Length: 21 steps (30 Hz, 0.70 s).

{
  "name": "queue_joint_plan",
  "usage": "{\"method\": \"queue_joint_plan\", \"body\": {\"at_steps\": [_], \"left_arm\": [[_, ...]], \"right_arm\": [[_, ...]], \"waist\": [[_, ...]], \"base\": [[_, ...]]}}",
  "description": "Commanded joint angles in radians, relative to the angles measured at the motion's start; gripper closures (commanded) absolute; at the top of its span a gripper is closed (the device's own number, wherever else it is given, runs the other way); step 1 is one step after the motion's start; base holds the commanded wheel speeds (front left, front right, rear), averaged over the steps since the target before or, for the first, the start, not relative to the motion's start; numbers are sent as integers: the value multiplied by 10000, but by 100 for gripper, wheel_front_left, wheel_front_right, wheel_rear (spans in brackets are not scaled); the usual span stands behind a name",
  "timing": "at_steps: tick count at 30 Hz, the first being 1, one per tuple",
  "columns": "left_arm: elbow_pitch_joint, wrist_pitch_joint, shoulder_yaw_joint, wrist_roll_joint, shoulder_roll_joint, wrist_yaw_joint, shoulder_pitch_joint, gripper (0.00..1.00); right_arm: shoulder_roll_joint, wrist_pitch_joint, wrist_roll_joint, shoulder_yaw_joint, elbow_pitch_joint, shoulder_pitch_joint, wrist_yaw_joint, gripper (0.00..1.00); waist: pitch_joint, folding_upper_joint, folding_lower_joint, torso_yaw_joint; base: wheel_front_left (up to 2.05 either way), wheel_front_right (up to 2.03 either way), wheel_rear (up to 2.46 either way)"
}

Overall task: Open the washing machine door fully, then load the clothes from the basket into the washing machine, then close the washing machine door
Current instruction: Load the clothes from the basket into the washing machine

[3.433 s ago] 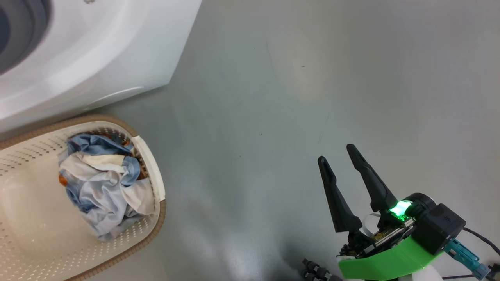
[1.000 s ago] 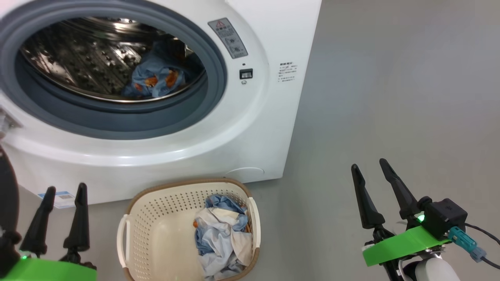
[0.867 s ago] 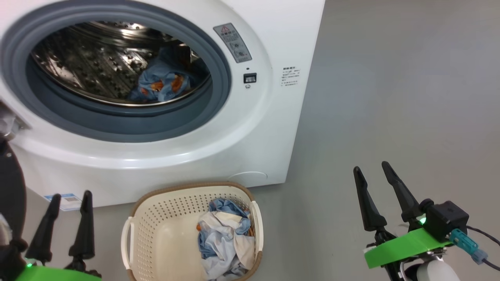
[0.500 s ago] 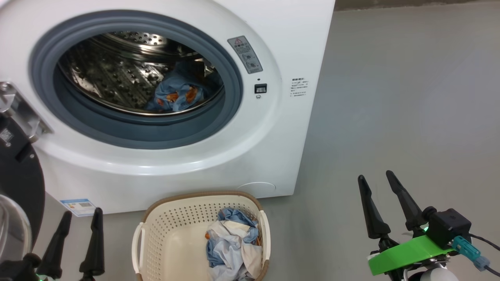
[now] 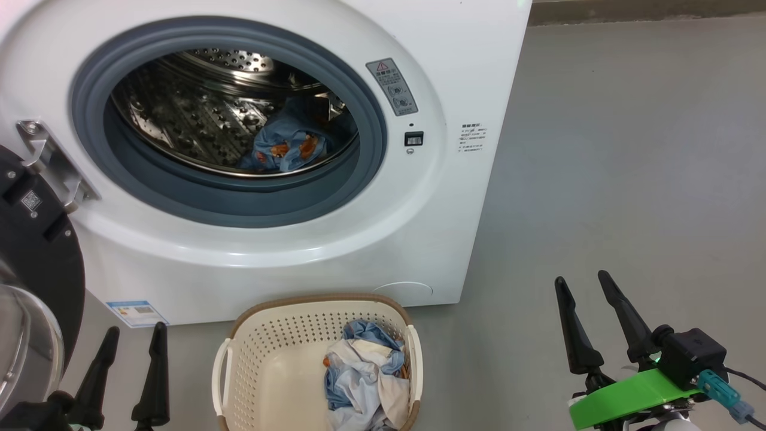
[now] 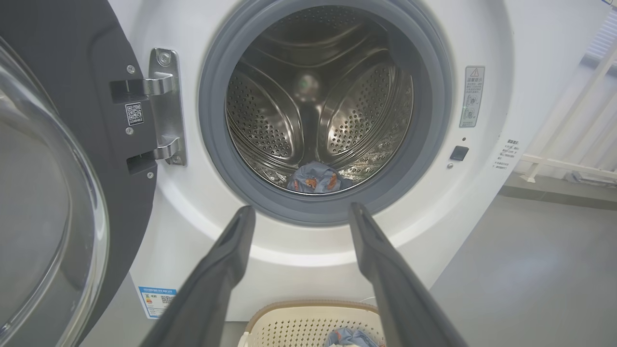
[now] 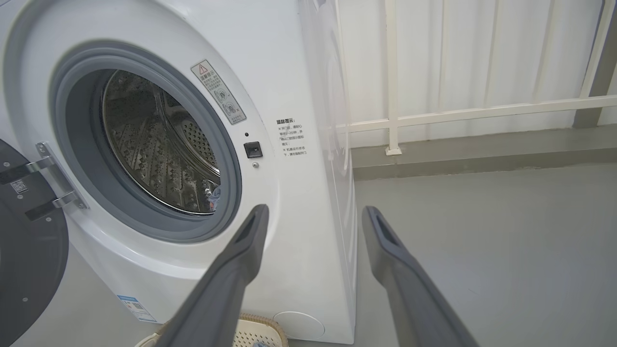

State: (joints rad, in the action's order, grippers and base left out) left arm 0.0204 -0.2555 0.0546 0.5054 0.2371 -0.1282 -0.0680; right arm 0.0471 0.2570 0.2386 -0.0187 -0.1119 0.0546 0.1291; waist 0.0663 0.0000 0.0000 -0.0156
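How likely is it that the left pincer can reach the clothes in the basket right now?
Probably yes. The left pincer is open and empty beside the basket, whose top is uncovered; the clothes lie along its right side with nothing over them.

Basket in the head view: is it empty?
No, the basket holds crumpled blue and white clothes at its right end.

Bright, soft, even light, barely any shadows. The washing machine [image 5: 335, 251] front has a pale sheen, the steel drum [image 5: 197, 120] glints, and the floor [image 5: 598, 149] shines a bit. Wrist views bend at the edges, and up close the door [image 6: 43, 202] glass looks hazy.
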Motion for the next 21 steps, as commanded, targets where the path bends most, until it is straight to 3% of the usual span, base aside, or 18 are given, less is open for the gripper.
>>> {"method": "queue_joint_plan", "body": {"at_steps": [1, 21], "left_arm": [[-285, -63, -370, -133, 140, -25, 123, 0], [-278, -63, -271, -183, 182, -25, 188, 0]], "right_arm": [[31, 48, -166, -256, 240, 75, 16, 0], [31, 48, -284, -387, 135, 160, 16, 0]], "waist": [[17, 0, 0, 3], [132, 0, 0, -62]], "base": [[0, 0, 0], [0, 0, 0]]}}
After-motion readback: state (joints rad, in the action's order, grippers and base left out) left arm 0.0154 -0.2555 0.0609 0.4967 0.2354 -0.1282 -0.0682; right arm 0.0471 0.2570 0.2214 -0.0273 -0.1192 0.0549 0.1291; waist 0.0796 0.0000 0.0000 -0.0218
